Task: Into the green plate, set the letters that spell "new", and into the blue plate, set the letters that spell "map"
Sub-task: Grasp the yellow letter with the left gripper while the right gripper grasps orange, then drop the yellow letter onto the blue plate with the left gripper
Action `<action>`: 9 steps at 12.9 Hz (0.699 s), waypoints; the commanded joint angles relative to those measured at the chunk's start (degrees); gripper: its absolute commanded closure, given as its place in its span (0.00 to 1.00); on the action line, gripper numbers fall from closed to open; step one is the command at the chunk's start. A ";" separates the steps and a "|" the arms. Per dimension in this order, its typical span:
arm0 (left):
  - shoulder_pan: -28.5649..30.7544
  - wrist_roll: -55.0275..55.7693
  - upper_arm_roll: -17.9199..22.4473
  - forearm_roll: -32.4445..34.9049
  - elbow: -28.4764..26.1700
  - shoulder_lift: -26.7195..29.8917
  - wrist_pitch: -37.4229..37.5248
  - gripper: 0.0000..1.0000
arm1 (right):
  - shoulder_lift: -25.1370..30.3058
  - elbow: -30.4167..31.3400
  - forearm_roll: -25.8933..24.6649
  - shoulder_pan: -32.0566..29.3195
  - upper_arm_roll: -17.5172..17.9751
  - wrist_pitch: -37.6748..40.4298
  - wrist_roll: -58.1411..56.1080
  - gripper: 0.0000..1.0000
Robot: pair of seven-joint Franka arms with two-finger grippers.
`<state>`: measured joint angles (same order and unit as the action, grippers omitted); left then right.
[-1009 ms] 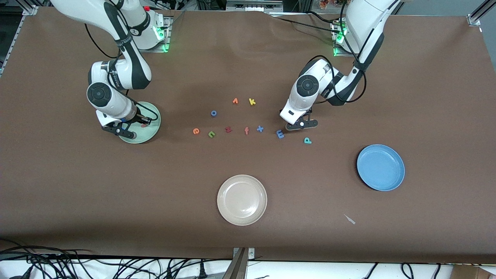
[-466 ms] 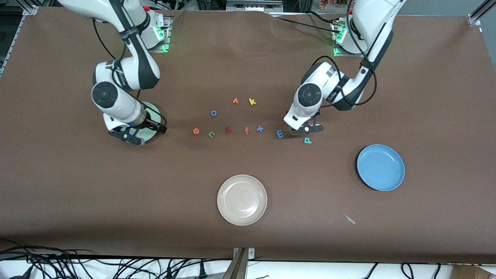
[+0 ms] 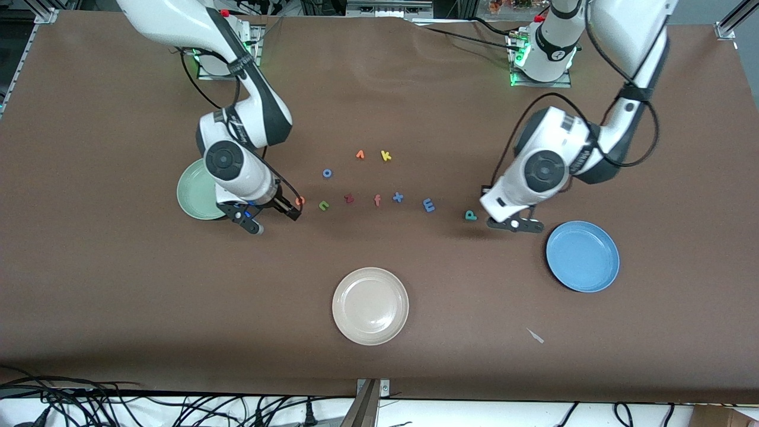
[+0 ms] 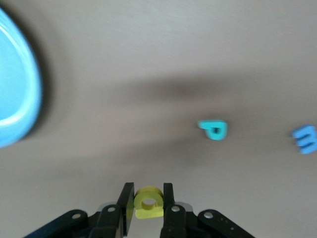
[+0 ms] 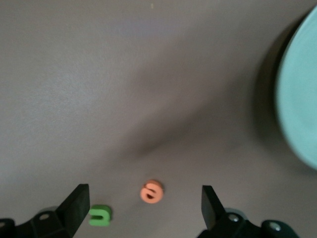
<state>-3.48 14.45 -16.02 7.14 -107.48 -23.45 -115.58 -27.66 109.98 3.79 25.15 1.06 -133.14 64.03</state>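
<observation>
My right gripper (image 3: pixel 273 220) (image 5: pixel 143 207) hangs open over the table between the green plate (image 3: pixel 194 191) (image 5: pixel 301 104) and the orange e (image 3: pixel 300 200) (image 5: pixel 152 191). The green n (image 3: pixel 324 206) (image 5: pixel 100 215) lies beside the e. The w is hidden. My left gripper (image 3: pixel 514 225) (image 4: pixel 147 197) is shut on the yellow a (image 4: pixel 148 204), over the table between the teal p (image 3: pixel 470 215) (image 4: pixel 214 129) and the blue plate (image 3: pixel 583 256) (image 4: pixel 15 89). The blue m (image 3: pixel 429 205) (image 4: pixel 305 139) lies beside the p.
A beige-white plate (image 3: pixel 370 305) sits nearer the front camera. Other letters lie mid-table: blue o (image 3: pixel 327 173), an orange letter (image 3: pixel 360 155), yellow k (image 3: pixel 386 156), dark red z (image 3: pixel 349 198), salmon f (image 3: pixel 377 200), blue x (image 3: pixel 398 197). A pale scrap (image 3: pixel 535 335) lies near the blue plate.
The right gripper opened, left the green plate and moved toward the orange e. The left gripper, still shut, travelled from beside the m past the p toward the blue plate.
</observation>
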 commanded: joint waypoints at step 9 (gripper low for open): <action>15.68 -21.38 -0.42 11.32 7.02 -10.29 -7.90 0.45 | -1.52 8.48 0.69 2.62 1.23 -12.85 16.75 0.15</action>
<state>10.33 -3.28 -15.70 16.85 -102.79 -31.19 -121.97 -30.57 115.99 3.84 27.37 2.17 -144.91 79.97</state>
